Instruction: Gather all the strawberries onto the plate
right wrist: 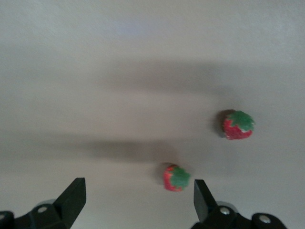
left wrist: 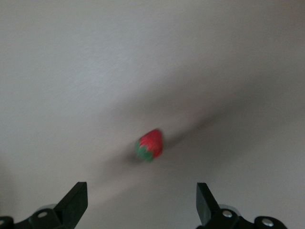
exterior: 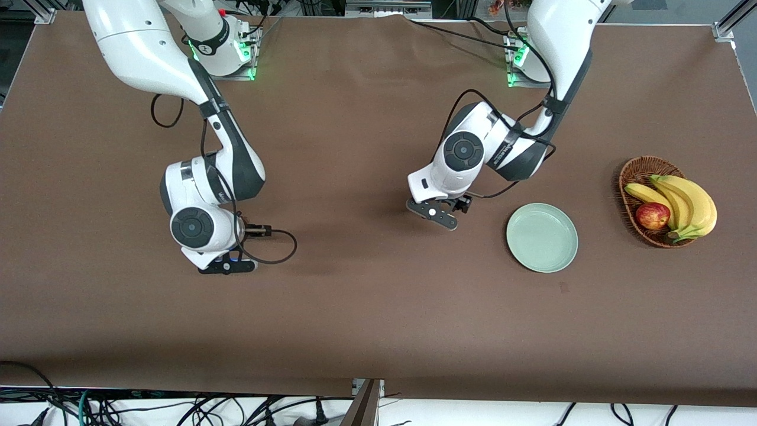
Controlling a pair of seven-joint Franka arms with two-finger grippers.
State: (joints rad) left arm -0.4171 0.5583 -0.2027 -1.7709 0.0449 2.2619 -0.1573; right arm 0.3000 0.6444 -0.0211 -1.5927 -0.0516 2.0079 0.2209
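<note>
Strawberries lie on the brown counter (exterior: 366, 307), hidden under the two arms in the front view and seen only from the wrists. One strawberry (left wrist: 149, 144) shows in the left wrist view, lying on its side on the bare cloth below the left gripper (left wrist: 138, 202), between the lines of its two fingertips and untouched by either. Two more show in the right wrist view: one strawberry (right wrist: 176, 177) lies close to one fingertip (right wrist: 200, 195) of the right gripper (right wrist: 138, 200), and the other strawberry (right wrist: 237, 125) lies a little apart from it, outside the span of the fingers.

The left gripper (exterior: 440, 216) hangs over the counter's middle, beside the plate (exterior: 542, 237) and toward the right arm's end from it; its jaws are spread wide and hold nothing. The right gripper (exterior: 227, 266) hangs over the counter toward the right arm's end, well apart from the plate; its jaws are spread too and grip nothing.

The pale mint-green plate sits flat toward the left arm's end. Just beside it, closer to that end, stands a brown wicker basket (exterior: 633, 171) holding a bunch of bananas (exterior: 686, 204) and a red apple (exterior: 652, 215).
</note>
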